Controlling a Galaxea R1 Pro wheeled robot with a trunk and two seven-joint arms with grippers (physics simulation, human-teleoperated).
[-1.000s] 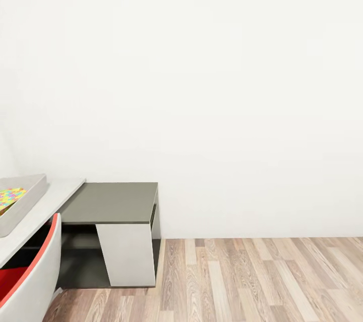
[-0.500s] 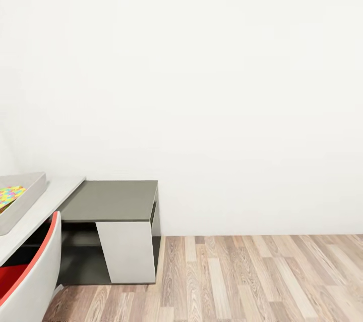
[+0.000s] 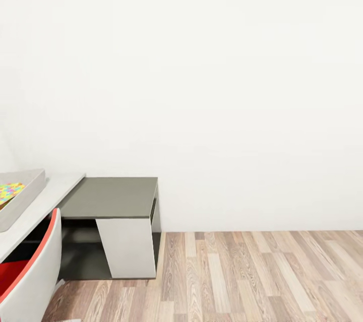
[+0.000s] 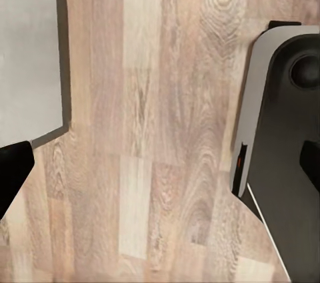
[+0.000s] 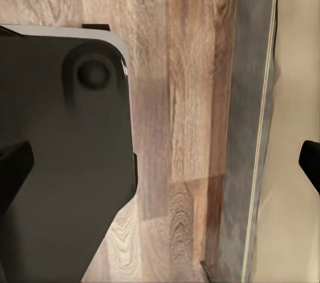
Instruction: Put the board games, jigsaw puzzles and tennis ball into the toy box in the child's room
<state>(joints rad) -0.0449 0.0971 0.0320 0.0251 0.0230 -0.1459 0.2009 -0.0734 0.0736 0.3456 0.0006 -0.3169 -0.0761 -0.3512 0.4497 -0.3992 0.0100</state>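
Compared with a second ago, the whole head view is being shifted slightly: the dark desk (image 3: 112, 197) and the floor (image 3: 262, 271) are now lying a little higher in the picture, so the camera is being moved, not the furniture. This is being judged as the head camera being lowered or tilted down. The toy box (image 3: 22, 196), a shallow light-grey bin with sloping sides, is resting on the pale tabletop just beside the dark desk, and a jigsaw puzzle (image 3: 9, 192) of bright yellow, pink, green and blue pieces is lying inside it. A chair (image 3: 30, 271) with a smooth white shell and red seat is standing in front of the toy box. The floor is made of matte wood planks. In each wrist view only dark finger tips are being seen at the edges, wide apart, with nothing between them: the left claw (image 4: 160, 163) and the right claw (image 5: 160, 163) are being held spread and empty.
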